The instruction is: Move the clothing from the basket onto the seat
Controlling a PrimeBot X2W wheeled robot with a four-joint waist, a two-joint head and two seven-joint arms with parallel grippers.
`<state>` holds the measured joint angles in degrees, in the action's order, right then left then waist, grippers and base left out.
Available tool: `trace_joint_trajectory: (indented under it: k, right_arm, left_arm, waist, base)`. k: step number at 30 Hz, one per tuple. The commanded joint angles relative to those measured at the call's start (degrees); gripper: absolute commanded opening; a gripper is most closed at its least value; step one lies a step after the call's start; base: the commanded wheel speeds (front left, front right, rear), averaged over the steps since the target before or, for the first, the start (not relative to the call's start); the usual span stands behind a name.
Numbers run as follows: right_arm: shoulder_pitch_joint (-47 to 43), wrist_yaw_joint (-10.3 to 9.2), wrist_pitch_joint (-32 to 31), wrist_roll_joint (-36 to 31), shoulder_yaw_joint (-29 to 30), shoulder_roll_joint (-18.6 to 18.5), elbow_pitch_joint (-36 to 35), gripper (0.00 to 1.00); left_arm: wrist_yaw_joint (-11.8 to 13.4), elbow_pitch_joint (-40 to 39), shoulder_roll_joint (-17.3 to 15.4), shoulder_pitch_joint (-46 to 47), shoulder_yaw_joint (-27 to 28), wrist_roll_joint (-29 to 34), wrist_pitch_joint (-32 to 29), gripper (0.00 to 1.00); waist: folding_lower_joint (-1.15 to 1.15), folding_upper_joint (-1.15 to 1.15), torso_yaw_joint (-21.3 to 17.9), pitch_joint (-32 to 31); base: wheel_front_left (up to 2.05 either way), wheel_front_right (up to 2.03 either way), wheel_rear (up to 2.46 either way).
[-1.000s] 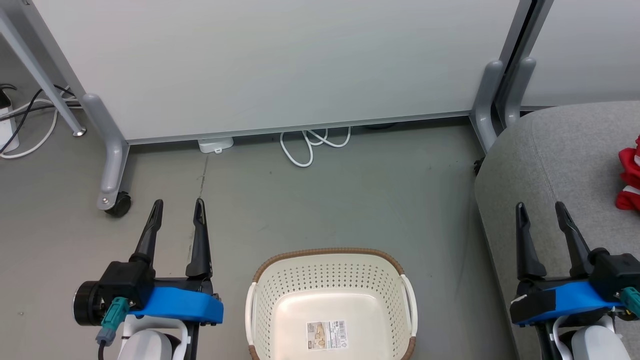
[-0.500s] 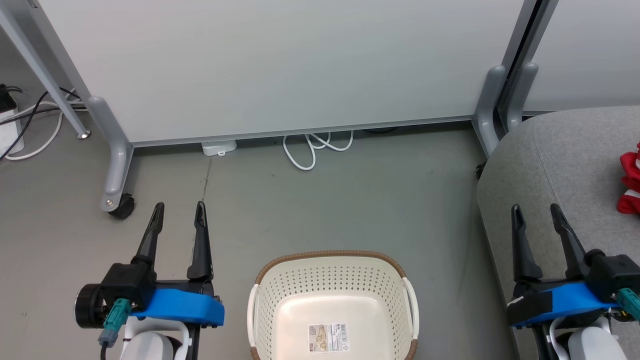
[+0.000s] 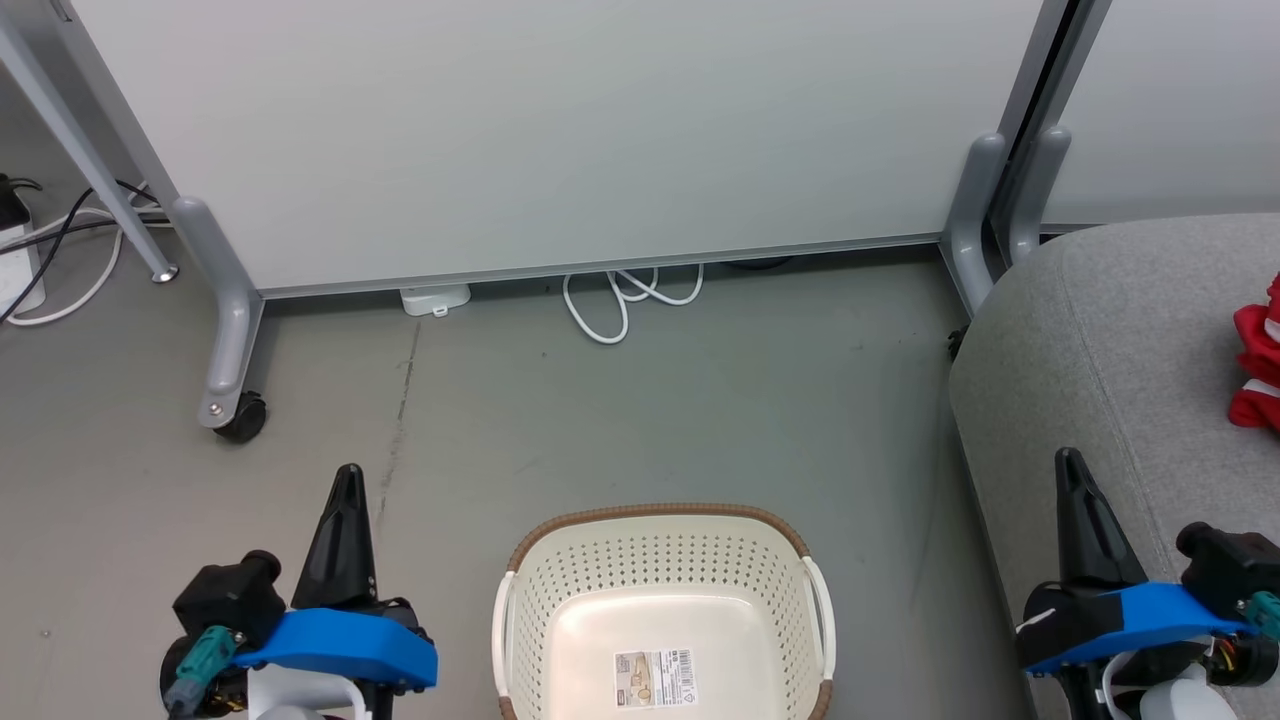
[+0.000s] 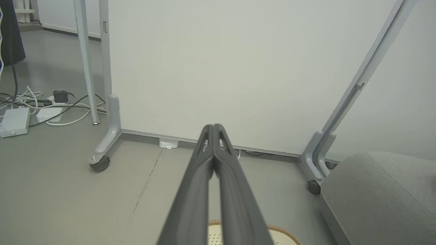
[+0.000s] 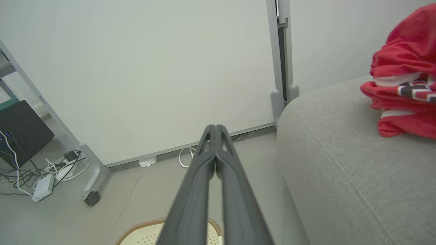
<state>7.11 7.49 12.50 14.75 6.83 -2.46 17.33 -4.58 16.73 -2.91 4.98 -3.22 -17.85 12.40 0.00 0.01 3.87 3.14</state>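
Clothing [image 3: 1258, 365] lay on the seat [image 3: 1100, 330], far right; basket [image 3: 660, 520] bare.
The right gripper [image 3: 1068, 460] was nearer it than the left gripper [image 3: 349, 474]; both pinched together, empty.

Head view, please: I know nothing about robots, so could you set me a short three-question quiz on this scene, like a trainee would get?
1. True or false: the basket holds no clothes.
2. Where does the red clothing lie? A: on the floor. B: on the grey seat. C: in the basket.
3. Fill in: the left fingers and right fingers are both ___ (open or shut).

Key: 1 true; 2 B; 3 shut.
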Motion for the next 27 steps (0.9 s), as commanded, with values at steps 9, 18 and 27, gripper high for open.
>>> trace_joint_trajectory:
  k: [9,18,27]
  right_arm:
    - [0.2,0.00,-2.4,11.2,-0.2,-0.3,-1.7,0.00]
    - [0.0,0.00,-4.5,19.9,-0.3,-0.3,-2.0,0.00]
    - [-0.1,0.00,-6.5,27.6,-0.3,-0.3,-2.2,0.00]
  left_arm:
    - [-0.5,-1.4,0.0,1.2,1.6,-10.6,-2.5,0.00]
    - [-0.9,-1.6,0.0,1.3,2.6,-18.9,-4.6,0.00]
    - [-1.1,-1.8,0.0,1.4,3.6,-26.4,-6.6,0.00]
  waist:
    - [0.00,-0.01,-0.3,-0.2]
    - [0.00,-0.01,-0.6,-0.5]
    - [0.00,-0.01,-0.9,-0.7]
  base:
    - [0.00,0.00,0.00]
    - [0.00,0.00,0.00]
    - [0.00,0.00,0.00]
